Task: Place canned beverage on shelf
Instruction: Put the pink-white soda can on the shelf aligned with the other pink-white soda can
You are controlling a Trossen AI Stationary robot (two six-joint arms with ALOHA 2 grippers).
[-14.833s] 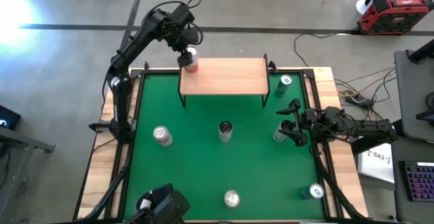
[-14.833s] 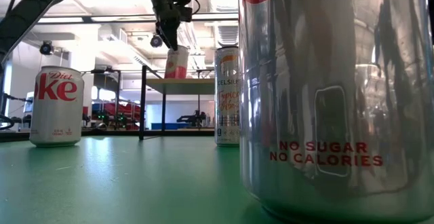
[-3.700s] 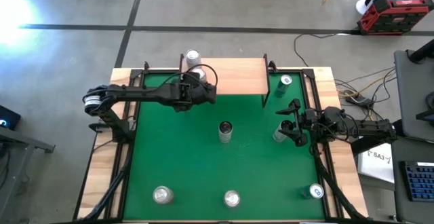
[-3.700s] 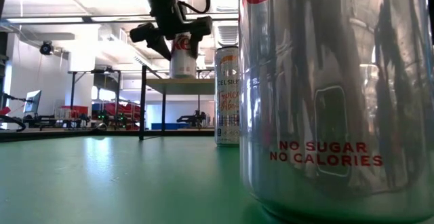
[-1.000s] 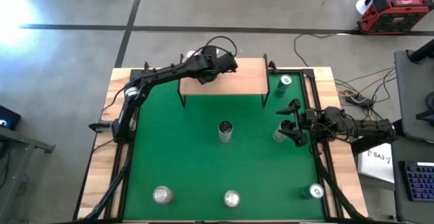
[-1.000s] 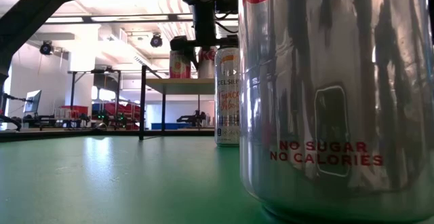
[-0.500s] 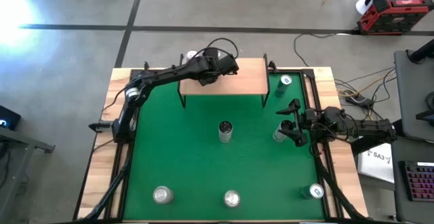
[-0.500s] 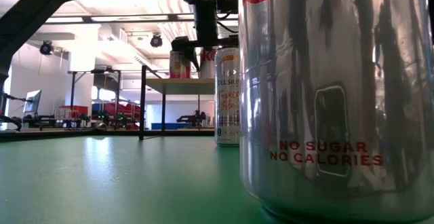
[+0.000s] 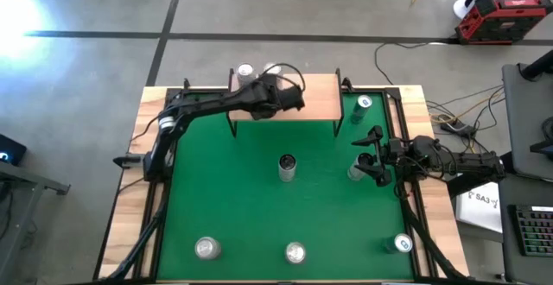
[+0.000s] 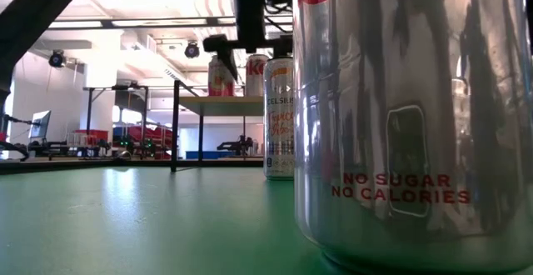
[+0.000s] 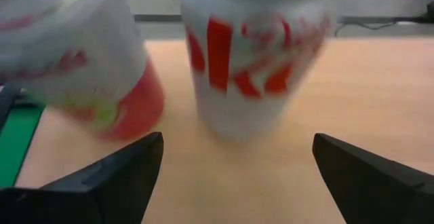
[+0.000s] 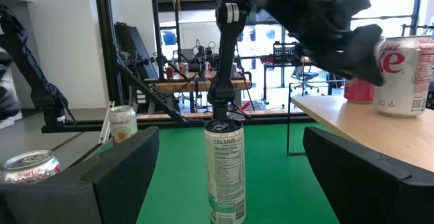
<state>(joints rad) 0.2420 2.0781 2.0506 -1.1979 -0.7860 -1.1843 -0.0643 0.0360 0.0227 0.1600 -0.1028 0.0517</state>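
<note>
The shelf (image 9: 302,99), a light-wood board on thin black legs, stands at the far edge of the green mat (image 9: 259,207). A silver-and-red cola can (image 11: 261,47) and a pink can (image 11: 81,54) stand upright on its left part; both also show in the high view, cola can (image 9: 273,71) and pink can (image 9: 245,72). My left gripper (image 9: 281,88) hovers over the shelf just on the near side of the cola can, open and empty. My right gripper (image 9: 370,157) waits open at the mat's right side, with a can (image 9: 356,171) beside it.
A tall slim can (image 9: 287,166) stands mid-mat. More cans stand right of the shelf (image 9: 363,104) and along the near edge (image 9: 206,248) (image 9: 295,252) (image 9: 402,243). The shelf's right half is bare wood. The near-edge can (image 10: 408,117) fills the low view's right half.
My left gripper has let go of the cola can, which now stands on the shelf beside the pink can. The gripper has come down a little and drawn back toward the shelf's near edge.
</note>
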